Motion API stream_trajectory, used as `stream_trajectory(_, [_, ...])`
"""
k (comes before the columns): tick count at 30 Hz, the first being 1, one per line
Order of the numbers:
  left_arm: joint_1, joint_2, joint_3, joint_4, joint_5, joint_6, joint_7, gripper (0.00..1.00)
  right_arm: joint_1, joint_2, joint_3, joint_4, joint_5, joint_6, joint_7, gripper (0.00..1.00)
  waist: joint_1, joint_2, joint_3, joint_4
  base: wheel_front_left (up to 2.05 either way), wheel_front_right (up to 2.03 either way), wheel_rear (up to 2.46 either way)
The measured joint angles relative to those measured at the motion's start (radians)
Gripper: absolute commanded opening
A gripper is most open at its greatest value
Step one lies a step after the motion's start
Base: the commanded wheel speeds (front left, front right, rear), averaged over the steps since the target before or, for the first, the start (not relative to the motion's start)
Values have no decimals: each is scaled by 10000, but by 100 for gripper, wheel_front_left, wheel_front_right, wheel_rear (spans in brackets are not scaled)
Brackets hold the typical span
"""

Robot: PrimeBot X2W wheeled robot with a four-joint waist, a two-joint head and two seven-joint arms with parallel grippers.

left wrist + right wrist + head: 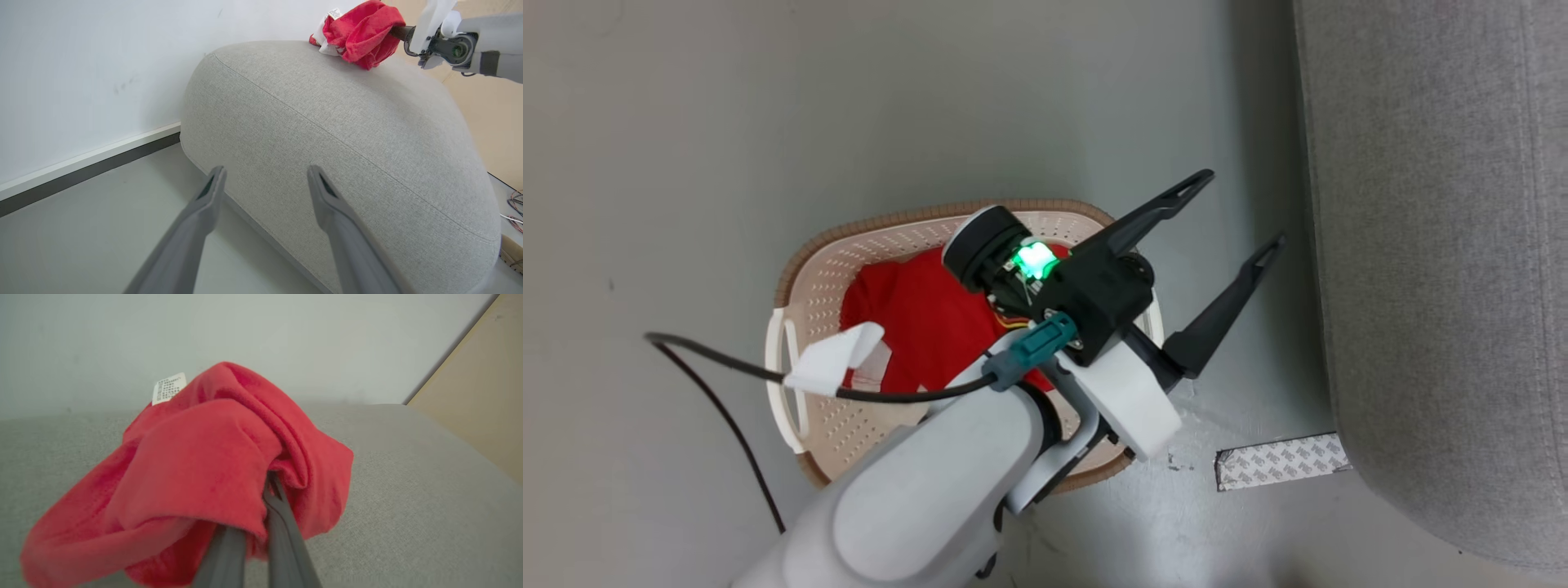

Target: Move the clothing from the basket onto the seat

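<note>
The right gripper (269,486) is pinched tight on the clothing (204,457), a soft, crumpled red bundle with a white label tag (168,388) at eleven o'clock, its fingertips buried in the folds. The left wrist view sets that bundle at one o'clock, on the crest of the rounded, woven grey seat (347,143). In the head view the left gripper (1241,208) gapes wide and empty just past the right rim of the perforated basket (890,219), which holds another red cloth (915,318), partly hidden by the forearm.
</note>
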Motion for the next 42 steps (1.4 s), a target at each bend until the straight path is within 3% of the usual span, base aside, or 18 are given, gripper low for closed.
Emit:
stream_trajectory(3, [117, 84, 46, 15, -65, 86, -42, 100, 118, 337, -127, 407, -207, 0, -42, 0, 0, 0, -140, -51, 0, 0, 0])
stream_trajectory(4, [174, 105, 58, 19, -79, 96, -61, 100, 137, 395, -134, 499, -314, 0, -40, 22, 0, 0, -202, -69, 0, 0, 0])
stream_trajectory(5, [231, 125, 69, 21, -100, 128, -71, 100, 157, 422, -150, 568, -412, 0, -38, 70, 0, 0, -269, -87, 0, 0, 0])
stream_trajectory(6, [287, 144, 86, 27, -113, 169, -75, 100, 183, 441, -151, 604, -495, 0, -4, 100, -1, 0, -341, -108, 0, 0, 0])
stream_trajectory(12, [518, 169, 217, 52, -403, 284, -182, 100, 482, 562, 539, 384, -1076, 0, 12, 100, -2, 1, -810, -245, 0, 0, 0])
stream_trajectory(18, [883, 228, 334, 219, -633, 370, -426, 100, 1302, 713, 1331, -142, -901, 0, 36, 100, -2, 0, -1384, -341, 0, 0, 0])
stream_trajectory(25, [1693, 397, 579, 550, -1076, 523, -915, 100, 3328, 646, 2123, -1482, -205, 0, -443, 100, -3, 1, -2485, -363, 0, 0, 0])
stream_trajectory(34, [3091, 750, 924, 959, -1645, 878, -1563, 100, 6214, 759, 1492, -3743, 75, 0, -924, 100, -5, 1, -4141, -121, 0, 0, 0])
stream_trajectory(42, [4516, 1273, 1434, 1183, -2025, 1369, -2033, 100, 8658, 2161, 593, -5869, -725, 0, -1018, 100, -4, 1, -5478, 346, 0, 0, 0])
